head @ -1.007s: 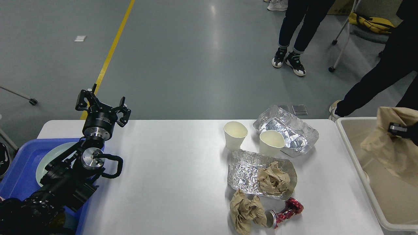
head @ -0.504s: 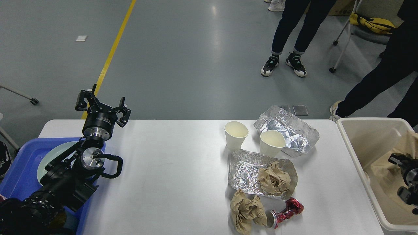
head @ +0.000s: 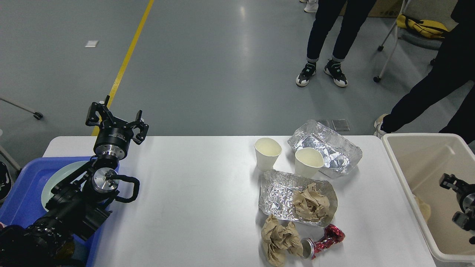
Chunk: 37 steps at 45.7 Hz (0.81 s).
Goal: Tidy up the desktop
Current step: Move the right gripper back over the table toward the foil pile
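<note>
- Head view: the large white rectangular desktop with rounded corners (head: 193, 207) filled the lower part of the picture, its long axis running left to right and its far edge lying parallel to the top of the view.
- The left gripper (head: 115, 120) stood above the desktop's far left corner with its two black fingers spread apart, holding nothing and touching nothing.
- The right gripper (head: 448, 180) hung over the beige plastic bin (head: 400, 174) at the right edge; it was small and dark, so whether its fingers were apart or together could not be told, and nothing showed in it.
- A bit of tan paper (head: 424, 210) lay inside the bin against its left wall.
- On the right half of the desktop stood two upright cream paper cups (head: 267, 152), just beside a crumpled foil tray (head: 330, 146) behind them and a flatter foil tray (head: 278, 194) in front.
- A wad of crumpled brown paper (head: 311, 204) sat in the flatter tray; a second brown wad (head: 279, 239) lay near the front edge, touching a crushed red can (head: 323, 240).
- A blue plastic tray (head: 22, 193) holding a pale green plate (head: 55, 178) sat at the left end, partly behind the left arm.
- Beyond lay grey floor with a yellow line (head: 124, 61), and people's dark-trousered legs (head: 328, 35) stood at the upper right.
</note>
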Available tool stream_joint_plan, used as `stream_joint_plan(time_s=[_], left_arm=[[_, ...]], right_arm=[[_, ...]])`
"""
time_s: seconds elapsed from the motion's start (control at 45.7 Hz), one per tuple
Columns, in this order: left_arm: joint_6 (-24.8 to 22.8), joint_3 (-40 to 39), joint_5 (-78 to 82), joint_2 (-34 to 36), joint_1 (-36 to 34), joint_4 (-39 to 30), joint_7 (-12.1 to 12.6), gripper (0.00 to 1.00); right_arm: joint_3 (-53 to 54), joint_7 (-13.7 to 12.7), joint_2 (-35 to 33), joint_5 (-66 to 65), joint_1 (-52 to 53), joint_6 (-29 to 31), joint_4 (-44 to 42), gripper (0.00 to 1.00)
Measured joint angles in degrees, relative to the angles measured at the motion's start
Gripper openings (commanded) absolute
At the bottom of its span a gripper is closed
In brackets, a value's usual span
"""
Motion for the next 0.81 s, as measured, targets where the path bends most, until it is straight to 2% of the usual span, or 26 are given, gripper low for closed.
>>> stream_joint_plan(time_s=[0.175, 0.307, 0.416, 0.525, 0.591, 0.679, 0.81], left_arm=[[0.0, 0.0, 0.0, 0.0, 0.0, 0.0, 0.0, 0.98], [0.0, 0.0, 0.0, 0.0, 0.0, 0.0, -0.1, 0.98], [0.0, 0.0, 0.0, 0.0, 0.0, 0.0, -0.1, 0.98], [0.0, 0.0, 0.0, 0.0, 0.0, 0.0, -0.1, 0.98], [0.0, 0.0, 0.0, 0.0, 0.0, 0.0, -0.1, 0.98], [0.0, 0.0, 0.0, 0.0, 0.0, 0.0, -0.1, 0.98], [0.0, 0.0, 0.0, 0.0, 0.0, 0.1, -0.1, 0.98]], right_arm=[[-1.1, 0.3, -5.7, -1.4, 22.3, 2.8, 25.1, 1.0], [-4.6, 0.6, -8.3, -7.5, 40.9, 10.9, 39.8, 1.0], [-6.9, 0.8, -8.8, -13.7, 54.8, 20.5, 49.9, 1.0], [-6.7, 0.9, -7.7, -16.9, 67.2, 30.3, 60.2, 1.0], [-5.9, 0.9, -5.5, -17.4, 73.6, 34.0, 66.3, 1.0], [-4.4, 0.9, -1.8, -17.5, 79.4, 36.0, 72.3, 1.0], [-2.6, 0.7, 1.3, -17.4, 81.7, 36.7, 74.8, 1.0]])
